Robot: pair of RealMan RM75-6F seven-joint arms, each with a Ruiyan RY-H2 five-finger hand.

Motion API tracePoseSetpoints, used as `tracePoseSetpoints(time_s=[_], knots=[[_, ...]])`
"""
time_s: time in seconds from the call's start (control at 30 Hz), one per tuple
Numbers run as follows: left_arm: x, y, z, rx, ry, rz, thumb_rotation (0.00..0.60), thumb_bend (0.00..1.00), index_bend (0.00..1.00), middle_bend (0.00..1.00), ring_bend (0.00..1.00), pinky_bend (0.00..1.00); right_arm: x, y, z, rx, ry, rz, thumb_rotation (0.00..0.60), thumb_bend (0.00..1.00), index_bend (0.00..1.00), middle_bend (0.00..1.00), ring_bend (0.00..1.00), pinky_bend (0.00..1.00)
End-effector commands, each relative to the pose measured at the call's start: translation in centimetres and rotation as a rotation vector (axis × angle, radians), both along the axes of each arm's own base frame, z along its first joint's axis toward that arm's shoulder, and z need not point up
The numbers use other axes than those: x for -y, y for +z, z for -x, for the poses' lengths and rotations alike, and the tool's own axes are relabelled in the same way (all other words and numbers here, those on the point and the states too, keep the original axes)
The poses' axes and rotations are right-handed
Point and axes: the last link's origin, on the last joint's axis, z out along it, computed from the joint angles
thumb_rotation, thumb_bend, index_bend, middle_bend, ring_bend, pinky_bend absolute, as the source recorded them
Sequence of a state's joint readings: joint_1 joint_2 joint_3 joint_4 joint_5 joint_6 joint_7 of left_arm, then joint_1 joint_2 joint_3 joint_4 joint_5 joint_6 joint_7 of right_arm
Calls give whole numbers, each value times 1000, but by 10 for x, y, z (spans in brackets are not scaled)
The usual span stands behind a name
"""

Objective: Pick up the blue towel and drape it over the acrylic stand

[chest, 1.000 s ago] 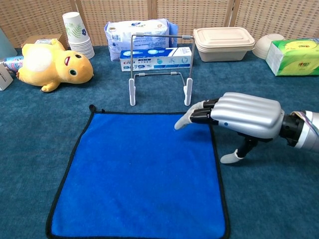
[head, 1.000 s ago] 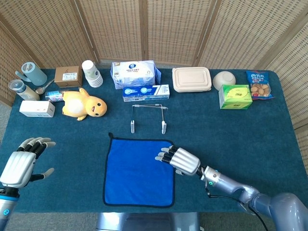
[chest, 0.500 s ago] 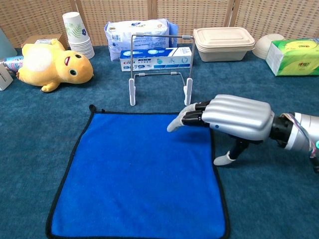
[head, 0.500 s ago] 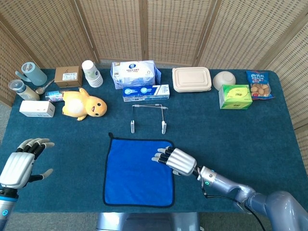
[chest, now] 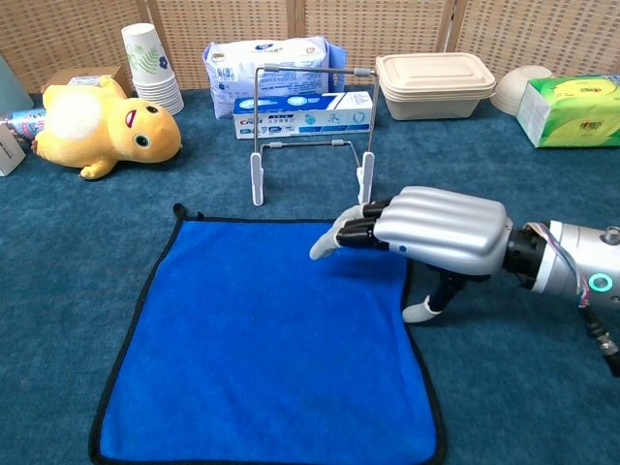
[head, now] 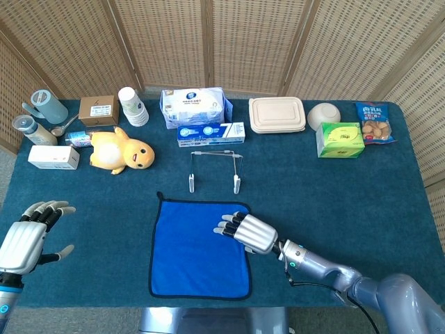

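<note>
The blue towel (head: 198,245) (chest: 262,339) lies flat on the table, its black-edged far side toward the stand. The acrylic stand (head: 215,169) (chest: 310,131) stands upright just beyond it. My right hand (head: 247,232) (chest: 426,232) hovers palm down over the towel's far right corner, fingers stretched toward the left and thumb hanging beside the right edge; it holds nothing. My left hand (head: 28,233) sits open above the table at the far left, well away from the towel, and only the head view shows it.
A yellow plush duck (head: 122,152) lies left of the stand. Along the back are a toothpaste box (head: 211,133), a wipes pack (head: 195,106), paper cups (head: 132,106), a lunch box (head: 277,115), a bowl (head: 324,113) and a green tissue box (head: 339,139).
My right hand has slid leftward, further over the towel's far right corner. The left hand has drifted slightly toward the near left.
</note>
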State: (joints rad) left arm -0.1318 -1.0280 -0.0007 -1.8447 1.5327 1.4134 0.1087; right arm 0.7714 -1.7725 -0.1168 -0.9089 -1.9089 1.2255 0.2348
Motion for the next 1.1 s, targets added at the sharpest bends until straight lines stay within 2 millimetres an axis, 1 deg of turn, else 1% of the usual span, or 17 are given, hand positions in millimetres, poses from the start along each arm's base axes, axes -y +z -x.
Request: tracePoseSetpoints(time_s=[0.03, 0.2, 0.4, 0.6, 0.83, 0.9, 1.1], knots=[[1, 0, 1, 1, 2, 1, 600, 251, 267, 236, 215, 169, 0, -1, -1, -2, 1, 0, 600, 42, 183, 255, 184, 332], [1, 1, 3, 4, 1, -3, 600, 252, 267, 237, 215, 169, 0, -4, -5, 0, 7, -4, 600, 171, 183, 254, 183, 332], [2, 2, 5, 7, 2, -6, 600, 251, 264, 237, 215, 169, 1, -8, -9, 2, 8, -7, 600, 245, 182, 252, 183, 332], [3, 3, 7, 10, 6, -10, 600, 252, 263, 236, 215, 169, 1, -9, -13, 14, 5, -3, 600, 287, 184, 251, 183, 332], [4, 3, 9, 15, 8, -12, 600, 252, 262, 237, 215, 169, -1, -15, -19, 26, 2, -4, 600, 418, 193, 251, 183, 332], [4, 4, 10, 17, 9, -14, 600, 252, 261, 237, 215, 169, -2, -17, -20, 29, 1, -5, 600, 444, 219, 251, 183, 332], [6, 5, 12, 19, 16, -17, 600, 251, 262, 237, 216, 169, -4, -20, -21, 47, -5, -11, 600, 458, 422, 259, 202, 349]])
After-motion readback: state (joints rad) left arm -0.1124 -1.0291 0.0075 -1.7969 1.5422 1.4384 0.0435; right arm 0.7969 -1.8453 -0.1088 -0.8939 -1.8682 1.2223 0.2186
